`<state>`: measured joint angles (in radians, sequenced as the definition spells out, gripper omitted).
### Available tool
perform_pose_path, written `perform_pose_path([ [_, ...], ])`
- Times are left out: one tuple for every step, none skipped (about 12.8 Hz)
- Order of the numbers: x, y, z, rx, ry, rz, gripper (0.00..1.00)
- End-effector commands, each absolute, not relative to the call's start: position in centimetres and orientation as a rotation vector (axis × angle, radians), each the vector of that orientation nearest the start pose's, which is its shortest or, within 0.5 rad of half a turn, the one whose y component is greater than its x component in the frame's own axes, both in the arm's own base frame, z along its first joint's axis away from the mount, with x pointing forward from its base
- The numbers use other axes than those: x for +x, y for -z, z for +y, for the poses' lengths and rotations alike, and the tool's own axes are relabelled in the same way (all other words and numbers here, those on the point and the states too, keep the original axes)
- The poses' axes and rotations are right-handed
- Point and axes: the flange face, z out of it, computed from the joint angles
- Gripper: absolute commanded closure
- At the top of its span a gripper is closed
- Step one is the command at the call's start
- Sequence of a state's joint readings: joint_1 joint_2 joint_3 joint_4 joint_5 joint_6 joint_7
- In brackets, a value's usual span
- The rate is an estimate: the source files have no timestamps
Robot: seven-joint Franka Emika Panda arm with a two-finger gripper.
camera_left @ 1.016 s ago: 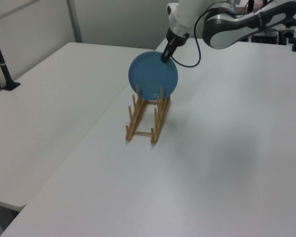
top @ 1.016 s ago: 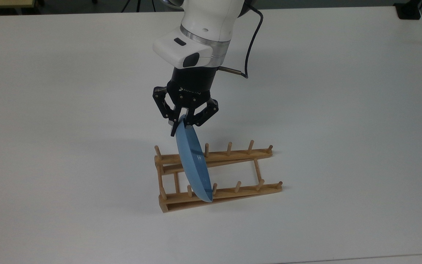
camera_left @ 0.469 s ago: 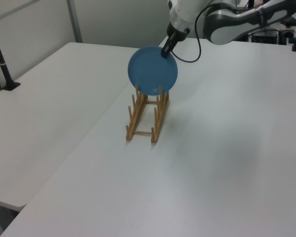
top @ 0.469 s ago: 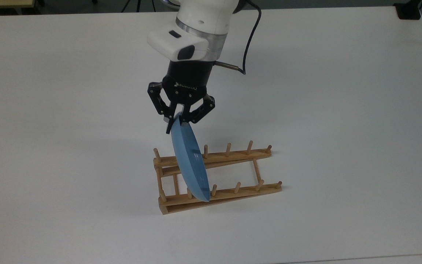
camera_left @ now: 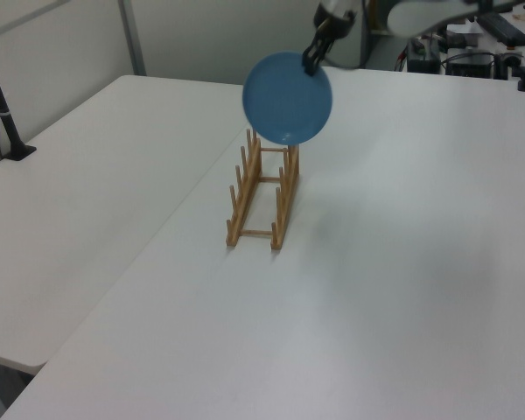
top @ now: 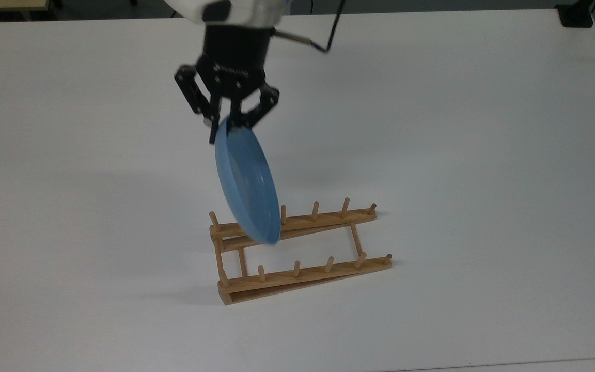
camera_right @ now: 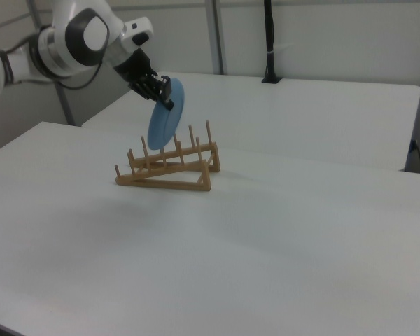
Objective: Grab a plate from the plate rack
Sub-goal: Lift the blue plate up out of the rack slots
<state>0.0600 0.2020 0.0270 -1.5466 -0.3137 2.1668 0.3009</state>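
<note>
One plate [top: 248,188] (fingers [top: 214,135] pinching rim), one rack [top: 297,248]

since a second ago the gripper [top: 223,125] has risen and moved toward 11 o'clock in the top view, carrying the plate [top: 247,184] with it. the plate's lower edge, which sat between the pegs of the near rail, now hangs free above the plate rack [top: 297,251]; in the top view it overlaps only the far rail. in the left view the plate [camera_left: 287,97] has gone up toward 1 o'clock. the rack has shifted slightly.
</note>
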Motion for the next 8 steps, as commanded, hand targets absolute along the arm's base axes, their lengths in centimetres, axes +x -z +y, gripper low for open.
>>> perform_pose_path([
  [61.8,-61.5,0.2,-3.212,0.531,-0.042,1.00],
  [60.7,-61.8,-1.6,-3.205,0.432,-0.145,1.00],
  [59.8,-61.4,-3.7,-3.178,0.324,-0.263,1.00],
  [59.1,-61.4,-5.3,-3.149,0.263,-0.330,1.00],
  [58.5,-61.0,-7.3,-3.114,0.209,-0.380,1.00],
  [58.0,-60.5,-9.1,-3.071,0.175,-0.441,1.00],
  [57.7,-60.0,-10.8,-3.023,0.163,-0.502,1.00],
  [57.4,-59.3,-11.8,-2.989,0.142,-0.555,1.00],
])
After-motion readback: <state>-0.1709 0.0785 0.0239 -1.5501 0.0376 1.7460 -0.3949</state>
